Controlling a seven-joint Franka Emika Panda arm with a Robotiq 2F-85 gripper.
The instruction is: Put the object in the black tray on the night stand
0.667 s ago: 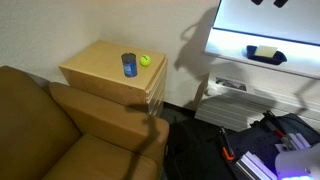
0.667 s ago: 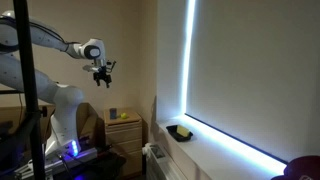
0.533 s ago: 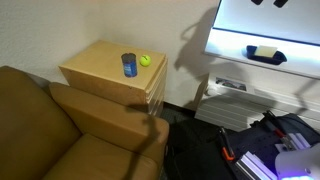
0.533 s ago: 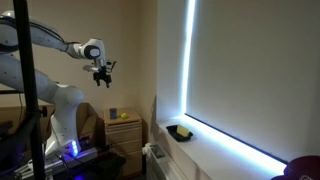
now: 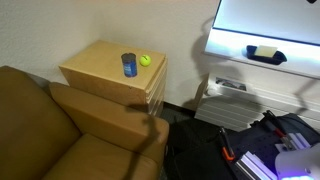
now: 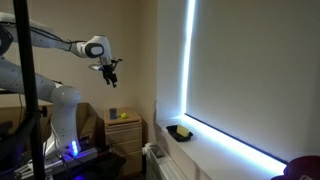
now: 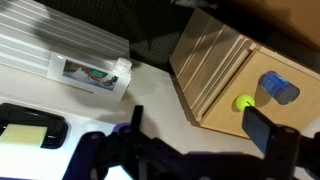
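I am holding my claw (image 6: 112, 77) high in the air with the two fingers (image 7: 264, 130) spread wide apart. Nothing is sitting between them and they are touching nothing.

The object (image 7: 30, 129) is showing as a small pale yellow, slightly oblong piece. It is lying inside the black tray (image 7: 52, 128), a shallow dark dish with a low rim. In an exterior view the tray is resting on the white window ledge (image 5: 235, 47), above the radiator (image 5: 226, 92), and not on the night stand (image 5: 100, 68).

In the wrist view the tray and object are sitting at the lower left edge, well apart from my fingers, which are framing a pale surface and the night stand's corner. In an exterior view I am hanging far above the ledge and off to the side, so the object is lying low and well away from me.

On the night stand's top a round yellow-green ball (image 5: 145, 60) is sitting just beside a blue can (image 5: 129, 65). The brown sofa (image 5: 50, 130) is standing against the night stand.
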